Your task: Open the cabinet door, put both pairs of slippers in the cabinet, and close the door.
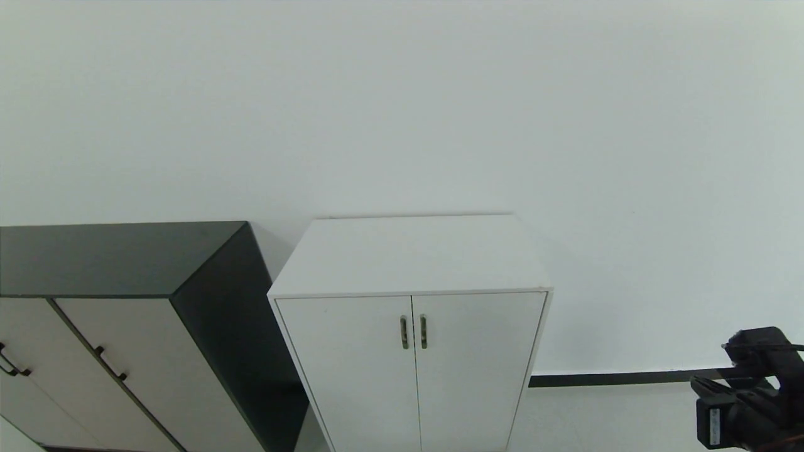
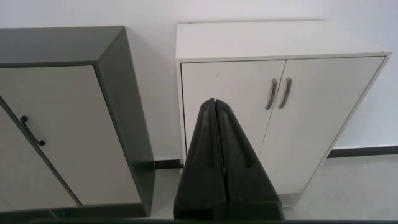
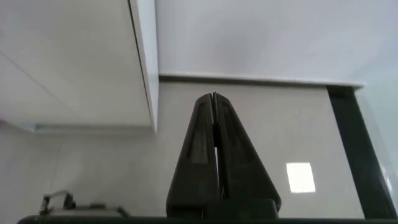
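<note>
A white two-door cabinet (image 1: 411,351) stands against the wall with both doors closed and two metal handles (image 1: 413,331) side by side at the middle. The left wrist view shows the same cabinet (image 2: 280,112) from some way off, with my left gripper (image 2: 215,102) shut and nothing between its fingers. My right gripper (image 3: 214,98) is also shut and holds nothing, pointing at the floor beside the cabinet's side wall (image 3: 144,62). The right arm (image 1: 750,402) shows low at the right edge of the head view.
A dark-topped cabinet (image 1: 125,326) with pale doors and black handles stands just left of the white one. A black baseboard (image 1: 628,378) runs along the wall to the right. Bare floor (image 3: 280,143) lies beside the white cabinet.
</note>
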Controlling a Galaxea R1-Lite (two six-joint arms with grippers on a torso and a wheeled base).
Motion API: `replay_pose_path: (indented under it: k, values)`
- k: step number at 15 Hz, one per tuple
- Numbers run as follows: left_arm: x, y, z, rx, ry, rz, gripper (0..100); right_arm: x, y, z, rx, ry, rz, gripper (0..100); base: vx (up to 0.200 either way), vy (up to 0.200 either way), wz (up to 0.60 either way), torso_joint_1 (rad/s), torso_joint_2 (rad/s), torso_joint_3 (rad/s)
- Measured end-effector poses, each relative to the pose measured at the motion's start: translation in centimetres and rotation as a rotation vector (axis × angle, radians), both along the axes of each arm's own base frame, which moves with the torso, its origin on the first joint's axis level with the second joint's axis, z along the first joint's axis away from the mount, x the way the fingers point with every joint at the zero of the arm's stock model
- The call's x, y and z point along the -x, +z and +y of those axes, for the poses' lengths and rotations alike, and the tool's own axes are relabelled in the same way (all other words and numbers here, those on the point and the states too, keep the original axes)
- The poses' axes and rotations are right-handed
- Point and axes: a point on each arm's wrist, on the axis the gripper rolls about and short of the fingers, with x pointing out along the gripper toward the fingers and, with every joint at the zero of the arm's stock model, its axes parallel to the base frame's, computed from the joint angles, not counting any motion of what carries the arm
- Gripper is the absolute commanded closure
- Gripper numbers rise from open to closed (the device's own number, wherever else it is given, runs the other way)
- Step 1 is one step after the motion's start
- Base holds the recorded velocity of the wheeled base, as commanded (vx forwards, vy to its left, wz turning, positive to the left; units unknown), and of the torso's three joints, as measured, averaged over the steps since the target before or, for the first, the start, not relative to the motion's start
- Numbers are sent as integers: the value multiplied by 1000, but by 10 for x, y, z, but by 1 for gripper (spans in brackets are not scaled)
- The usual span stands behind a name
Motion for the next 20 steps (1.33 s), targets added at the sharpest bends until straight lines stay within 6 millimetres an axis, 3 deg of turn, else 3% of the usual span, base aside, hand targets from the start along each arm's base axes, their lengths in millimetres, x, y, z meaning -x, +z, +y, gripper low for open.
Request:
replay_pose_path:
  k: [6,10,14,20]
  values:
    - [0,0,0,0,0,0,100,46,7,-13,-50,39,74,100,0,0,0,0,0,0]
    - [0,0,0,-1,-1,0,100,96,13,-28,-95,91,-7,100,0,0,0,0,0,0]
    - [0,0,0,-1,-1,0,100,142,3,-40,-162,195,-117,100,0,0,0,0,0,0]
    - [0,0,0,0,-1,0,100,160,-8,-43,-156,277,-243,100,0,0,0,0,0,0]
